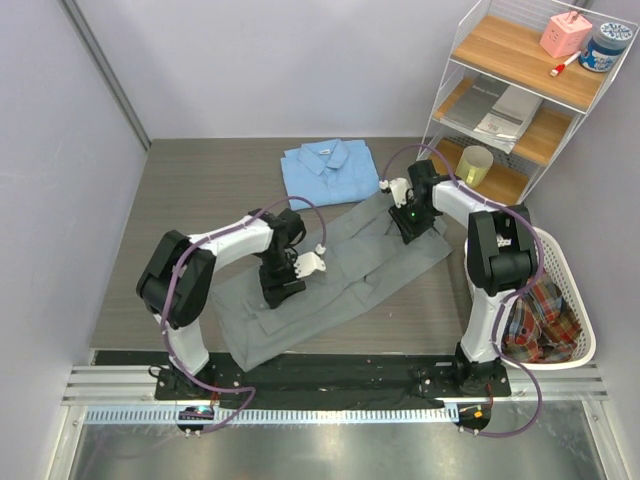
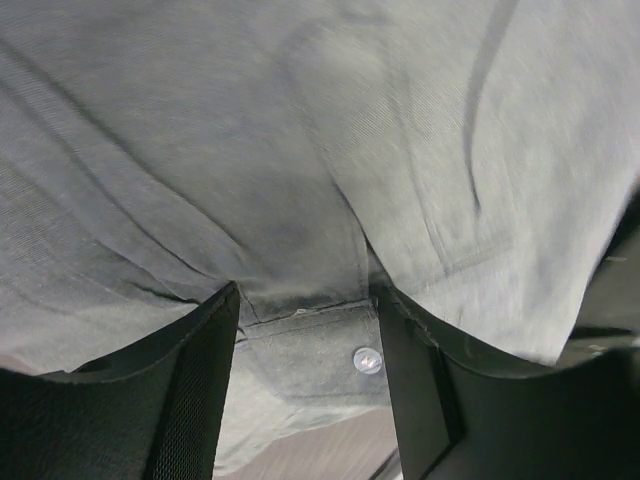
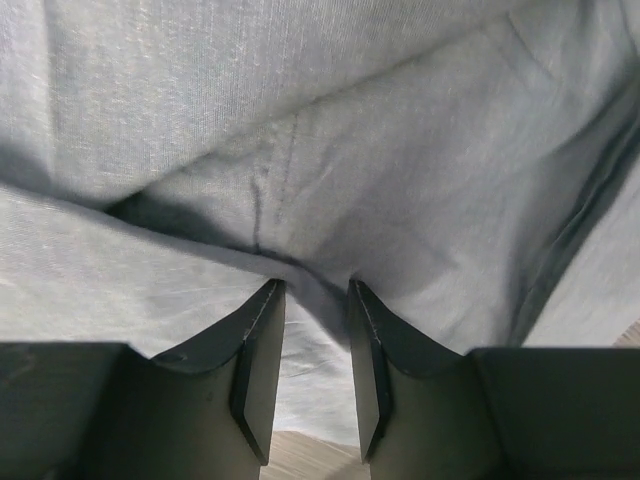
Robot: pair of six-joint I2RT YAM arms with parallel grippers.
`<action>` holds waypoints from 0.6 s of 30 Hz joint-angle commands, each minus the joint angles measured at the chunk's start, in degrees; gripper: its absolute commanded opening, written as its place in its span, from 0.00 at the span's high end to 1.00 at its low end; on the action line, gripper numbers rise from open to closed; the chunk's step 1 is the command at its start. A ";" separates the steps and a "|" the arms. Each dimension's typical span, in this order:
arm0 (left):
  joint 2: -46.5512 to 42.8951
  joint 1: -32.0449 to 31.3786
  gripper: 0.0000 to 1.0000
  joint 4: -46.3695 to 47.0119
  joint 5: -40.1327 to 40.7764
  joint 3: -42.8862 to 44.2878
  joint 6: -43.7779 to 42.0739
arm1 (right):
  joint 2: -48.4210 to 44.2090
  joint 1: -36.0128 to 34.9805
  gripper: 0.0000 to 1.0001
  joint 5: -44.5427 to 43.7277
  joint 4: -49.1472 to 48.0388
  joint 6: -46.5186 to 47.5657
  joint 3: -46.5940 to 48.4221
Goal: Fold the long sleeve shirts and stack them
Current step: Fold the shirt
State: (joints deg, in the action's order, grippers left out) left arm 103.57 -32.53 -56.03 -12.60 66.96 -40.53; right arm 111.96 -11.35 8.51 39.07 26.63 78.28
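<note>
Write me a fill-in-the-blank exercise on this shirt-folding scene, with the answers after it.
1. The folded shirt at the table's far side is light ___.
2. The left end effector and the right end effector are both at the spread-out shirt, which is coloured ___.
3. The plaid cloth lies in a white ___.
4. The yellow cup stands on a wooden ___.
Missing words: blue; grey; basket; shelf.
</note>
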 commanded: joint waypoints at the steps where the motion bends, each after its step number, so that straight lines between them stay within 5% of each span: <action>1: -2.40 -1.23 0.41 -4.78 -9.81 3.00 1.34 | -3.67 -0.07 0.62 1.41 5.04 2.81 2.05; 11: -1.28 0.72 0.44 -1.54 -1.37 -0.95 -2.54 | -12.73 -0.86 0.62 7.39 8.48 -2.72 -5.06; 18: 1.19 -8.23 0.49 1.10 -3.12 -4.65 4.40 | -10.01 -3.23 0.64 8.28 4.53 -4.75 -9.99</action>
State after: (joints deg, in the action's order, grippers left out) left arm 102.41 -35.77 -57.25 -12.62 64.31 -40.53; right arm 100.44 -13.02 15.40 45.47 23.77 70.04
